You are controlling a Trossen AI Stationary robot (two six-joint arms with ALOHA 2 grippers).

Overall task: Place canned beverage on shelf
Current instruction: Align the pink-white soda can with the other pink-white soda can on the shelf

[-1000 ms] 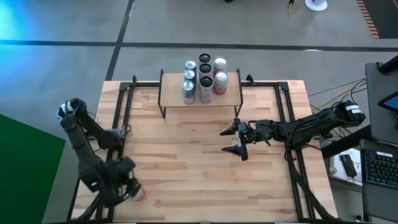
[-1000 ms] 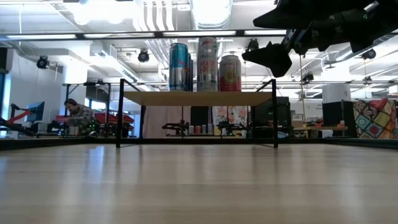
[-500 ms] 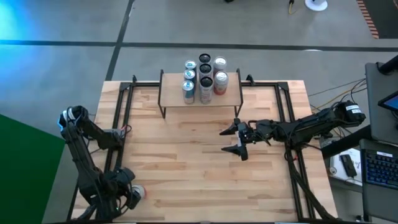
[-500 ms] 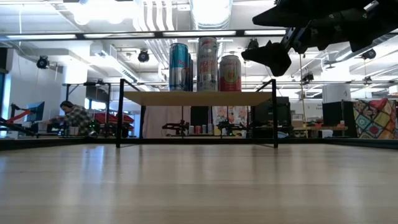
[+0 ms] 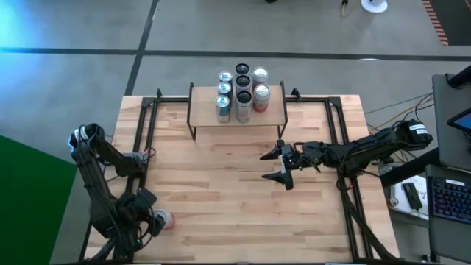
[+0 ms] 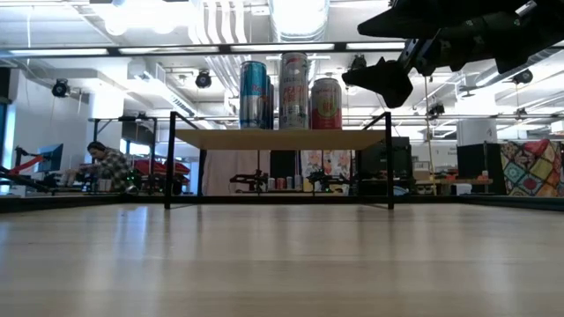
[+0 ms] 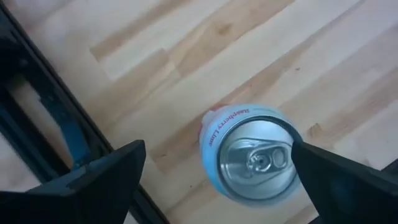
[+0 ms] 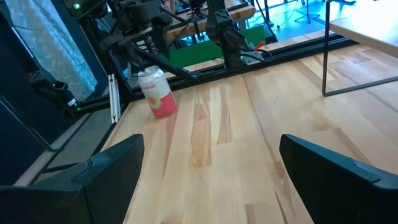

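Desk [image 5: 221,191], light wood planks. Shelf [image 5: 274,114] at far centre, carrying eight cans [image 5: 241,92]. Right hand [image 5: 280,163] released, hovering right of centre, nearer than the shelf. Left hand [image 5: 147,221] released, poised above an upright raspberry-lime can [image 7: 252,152] at the desk's near-left corner.

The wooden tabletop [image 5: 243,184] stands on a grey concrete floor [image 5: 88,73] crossed by dark lines; a green panel [image 5: 29,199] lies at the near left; a keyboard [image 5: 450,193] sits at the right; beyond the table, ceiling light strips [image 6: 264,48] and ducts [image 6: 300,16] run overhead; a person [image 6: 107,164] sits at far-left benches.
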